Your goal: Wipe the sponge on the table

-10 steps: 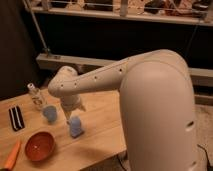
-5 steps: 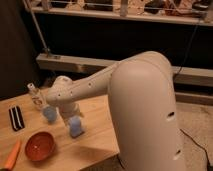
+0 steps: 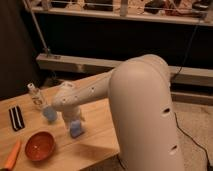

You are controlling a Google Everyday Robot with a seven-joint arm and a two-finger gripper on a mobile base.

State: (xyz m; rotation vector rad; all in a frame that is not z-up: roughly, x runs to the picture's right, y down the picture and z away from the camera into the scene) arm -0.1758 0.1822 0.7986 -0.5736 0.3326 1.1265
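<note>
The sponge (image 3: 76, 129), a small light-blue block, lies on the light-brown wooden table (image 3: 97, 125) near its middle. My white arm reaches in from the right, and its gripper (image 3: 71, 119) hangs pointing down, directly above the sponge and about touching its top. The gripper stands open. The wrist hides part of the sponge's upper edge. I cannot tell whether the sponge is between the jaws.
A pale-blue cup (image 3: 49, 115) stands just left of the gripper, with a small clear bottle (image 3: 35, 95) behind it. A black-and-white striped object (image 3: 16, 118) lies at the far left. A red bowl (image 3: 40, 145) and an orange stick-shaped thing (image 3: 11, 157) sit near the front edge.
The wrist has swung slightly left and then settled lower over the sponge. The arm's big link has shifted. The sponge and the other objects have stayed put.
</note>
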